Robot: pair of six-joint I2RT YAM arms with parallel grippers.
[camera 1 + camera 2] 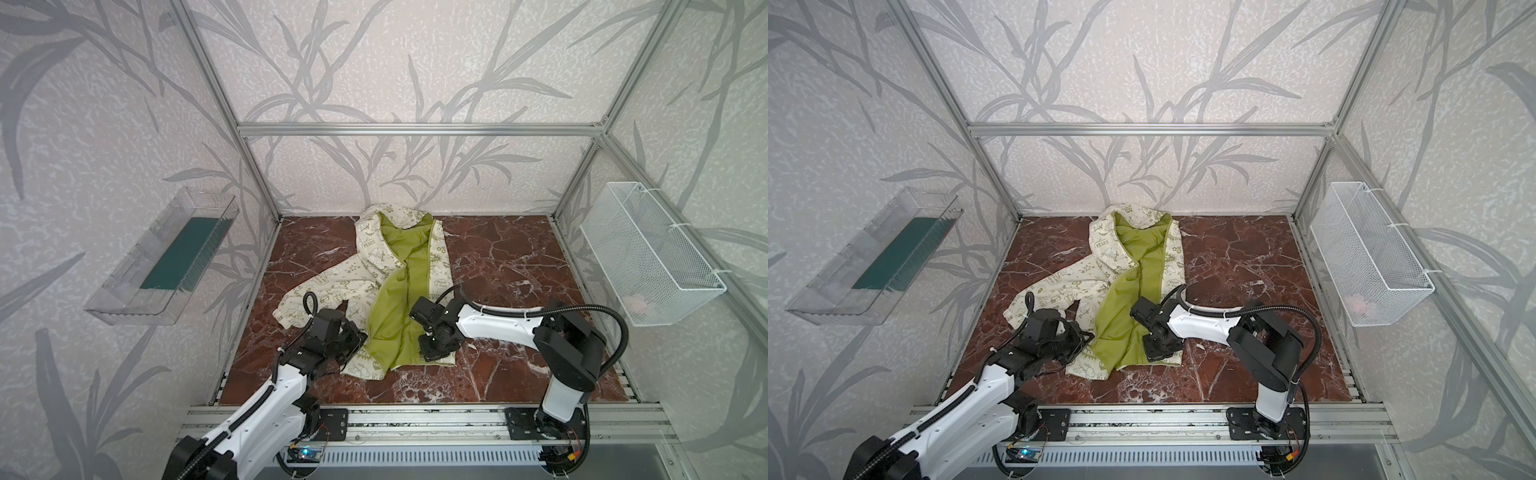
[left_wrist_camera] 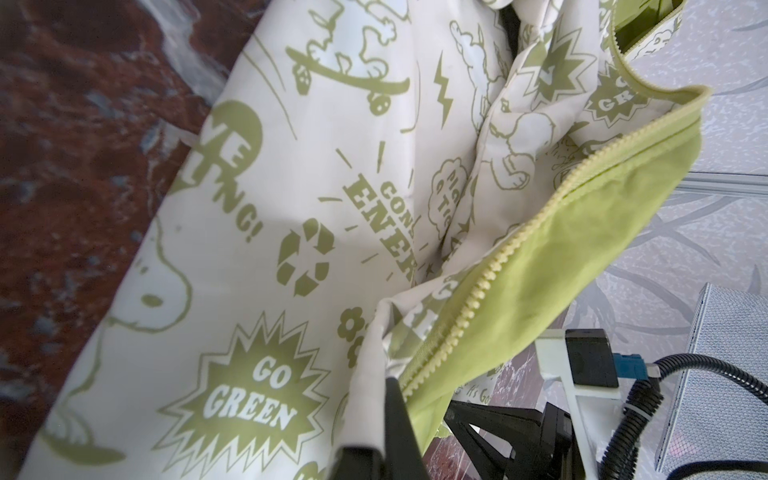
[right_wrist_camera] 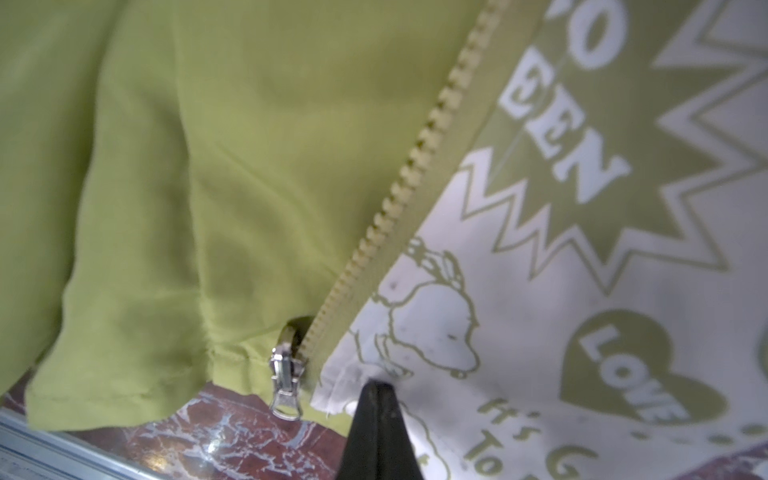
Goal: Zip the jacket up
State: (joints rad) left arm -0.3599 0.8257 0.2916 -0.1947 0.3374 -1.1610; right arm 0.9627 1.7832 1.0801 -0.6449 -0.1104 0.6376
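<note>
One limp cream fabric jacket (image 1: 386, 291)

There is one jacket (image 1: 440, 257) with one silver zipper slider (image 3: 286, 384). There are two arms, left arm (image 1: 282, 386) and right arm (image 1: 498, 324), and two tools, left tool (image 2: 395, 399) and right tool (image 3: 374, 390). There is one clear tray (image 1: 124, 282), one white mesh basket (image 1: 665, 266) and one surface (image 1: 519, 257).
</note>
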